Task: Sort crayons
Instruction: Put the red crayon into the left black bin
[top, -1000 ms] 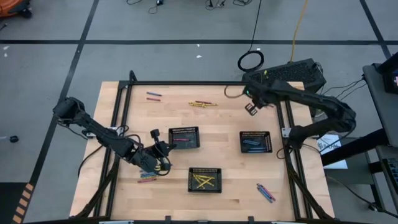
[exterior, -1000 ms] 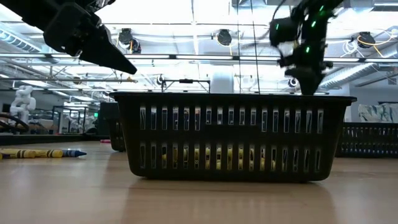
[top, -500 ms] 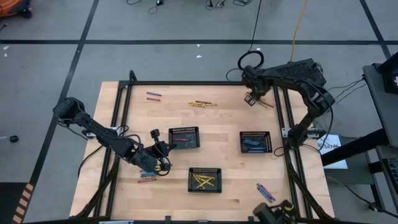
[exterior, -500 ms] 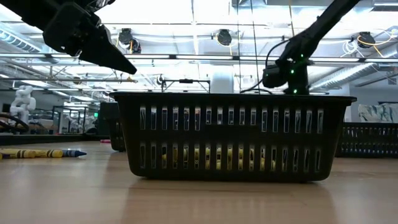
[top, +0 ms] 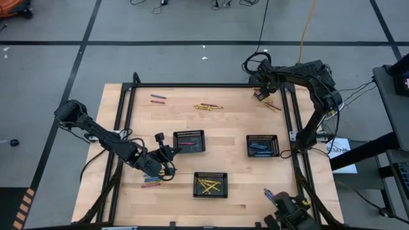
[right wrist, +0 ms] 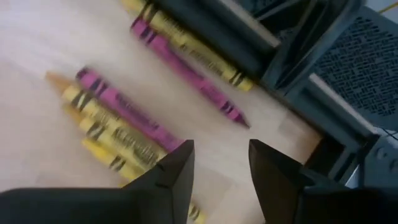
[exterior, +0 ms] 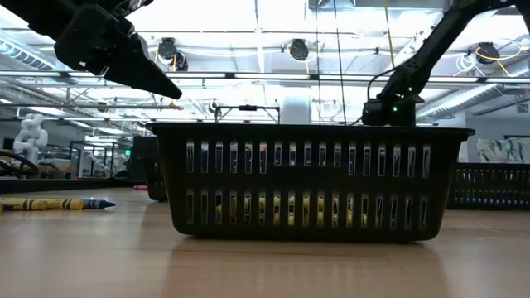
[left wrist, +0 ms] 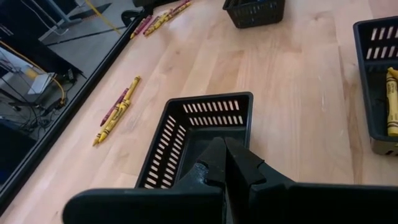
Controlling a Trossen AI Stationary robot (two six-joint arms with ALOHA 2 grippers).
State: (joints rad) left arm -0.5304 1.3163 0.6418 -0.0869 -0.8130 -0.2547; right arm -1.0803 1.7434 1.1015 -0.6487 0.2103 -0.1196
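Your right gripper (right wrist: 217, 171) hangs open and empty just above the loose crayons (right wrist: 118, 124) at the counter's (top: 236, 128) far right corner, lined up to pick. Your left gripper (left wrist: 225, 163) is shut, empty, beside the tray with the pink crayon (top: 189, 140).

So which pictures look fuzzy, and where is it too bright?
Right wrist view: the pink and yellow crayons smear, and so do the right gripper's open fingers. Low view: ceiling lights glare white behind the dark tray; its near side is shaded. High view: even light, soft shadows.
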